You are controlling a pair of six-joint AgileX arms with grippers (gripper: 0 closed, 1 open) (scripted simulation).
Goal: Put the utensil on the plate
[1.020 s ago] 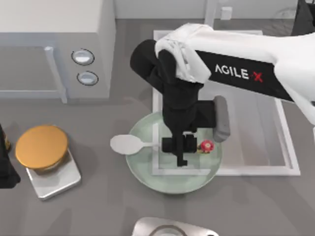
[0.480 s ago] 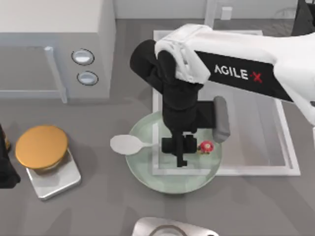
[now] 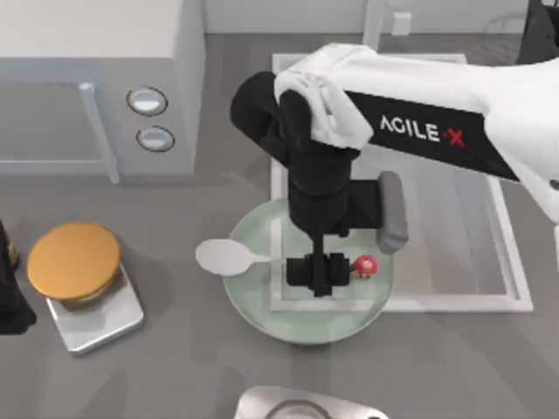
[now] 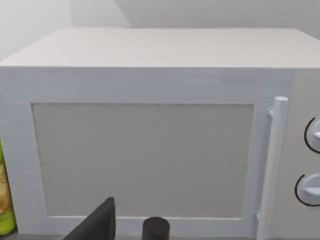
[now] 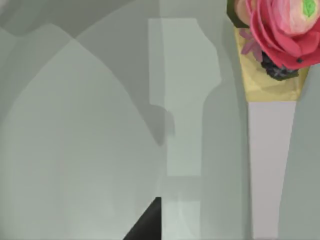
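The right gripper (image 3: 320, 272) hung low over the pale green plate (image 3: 253, 297) near the middle of the table, its black fingers close to the thin handle of the spoon (image 3: 223, 257) but not pinching it. The spoon lay across the plate: its white bowl stuck out past the plate's left rim over the grey table (image 3: 175, 349), while the red-pink knob (image 3: 366, 264) sat over the plate just right of the fingers. From the right wrist, that knob (image 5: 282, 27) looked like a pink flower above the pale handle, over the glassy green plate (image 5: 75, 150). The left arm (image 3: 10, 297) sat parked at the table's left edge, facing the white microwave (image 4: 150, 100); I could not tell how its fingers stood. An orange disc (image 3: 73, 260) on a silver base rested nearby.
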